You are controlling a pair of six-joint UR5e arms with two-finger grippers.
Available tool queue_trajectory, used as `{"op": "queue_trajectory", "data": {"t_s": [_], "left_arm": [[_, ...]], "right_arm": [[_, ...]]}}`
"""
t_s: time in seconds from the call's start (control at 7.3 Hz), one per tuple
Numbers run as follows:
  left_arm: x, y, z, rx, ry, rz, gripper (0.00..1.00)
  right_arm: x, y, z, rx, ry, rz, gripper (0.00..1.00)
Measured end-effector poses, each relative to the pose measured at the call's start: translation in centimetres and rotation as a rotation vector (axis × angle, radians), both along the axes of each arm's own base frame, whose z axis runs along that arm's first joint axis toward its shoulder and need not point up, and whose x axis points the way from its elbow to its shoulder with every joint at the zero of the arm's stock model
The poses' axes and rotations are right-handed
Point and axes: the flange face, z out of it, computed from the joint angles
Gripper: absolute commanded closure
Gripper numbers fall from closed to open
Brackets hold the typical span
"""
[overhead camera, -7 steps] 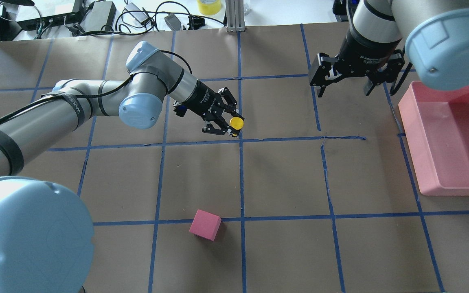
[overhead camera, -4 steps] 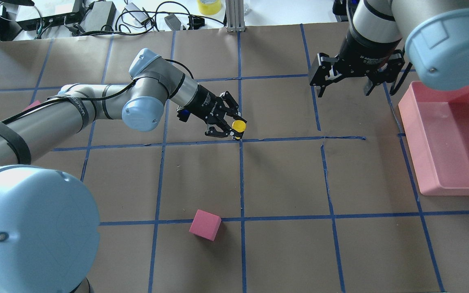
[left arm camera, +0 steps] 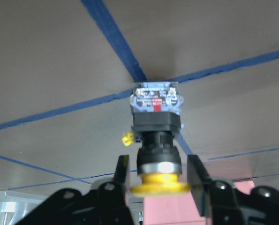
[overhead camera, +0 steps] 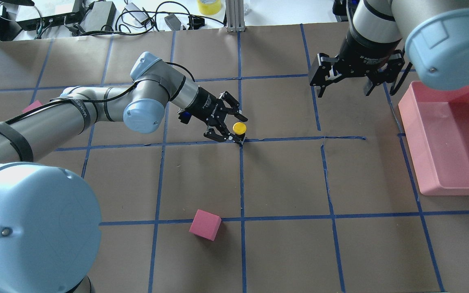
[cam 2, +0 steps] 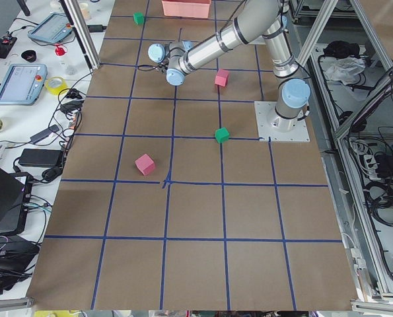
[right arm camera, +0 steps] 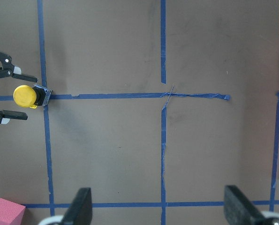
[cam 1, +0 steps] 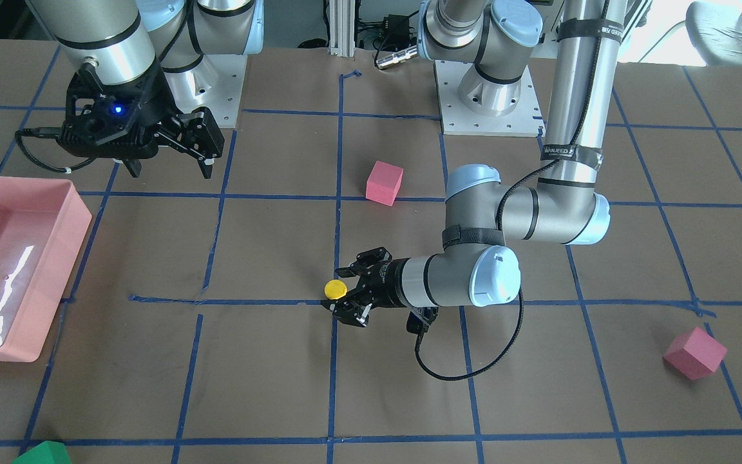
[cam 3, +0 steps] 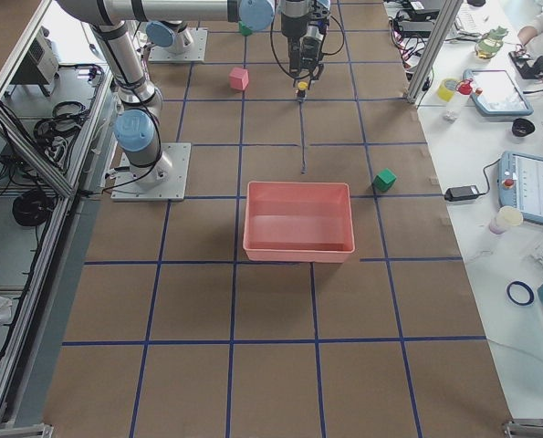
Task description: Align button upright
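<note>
The button (overhead camera: 239,128), with a yellow cap on a black body and a silvery base, stands upright with its base on a blue tape crossing at mid-table. It also shows in the front view (cam 1: 334,289) and the left wrist view (left arm camera: 156,126). My left gripper (overhead camera: 236,129) reaches in at a downward slant. It is open, with one finger on each side of the cap and a small gap showing in the right wrist view (right arm camera: 24,95). My right gripper (overhead camera: 344,87) is open and empty, hovering above the table far to the right.
A pink tray (overhead camera: 411,134) sits at the right edge. One pink foam cube (overhead camera: 205,224) lies near the robot and another (cam 1: 695,352) lies far on the left arm's side. A green cube (cam 1: 39,453) sits at the far edge. Cables lie beyond the table.
My left arm lowered and shifted slightly right and toward the robot, and the button moved with it onto the tape crossing. The right arm has not moved.
</note>
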Motion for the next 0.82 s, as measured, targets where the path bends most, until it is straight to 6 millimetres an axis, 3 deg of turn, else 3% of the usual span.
{"op": "queue_trajectory", "data": {"t_s": [0.27, 0.55, 0.82], "left_arm": [[0.3, -0.2, 5.2, -0.121, -0.037, -0.027, 0.00], [1.2, -0.3, 13.0, -0.257, -0.143, -0.096, 0.00], [2.7, 1.6, 21.1, -0.380, -0.261, -0.253, 0.07]], "right_arm": [[0.0, 0.0, 0.0, 0.000, 0.000, 0.000, 0.00], [0.0, 0.0, 0.0, 0.000, 0.000, 0.000, 0.00], [0.0, 0.0, 0.0, 0.000, 0.000, 0.000, 0.00]]}}
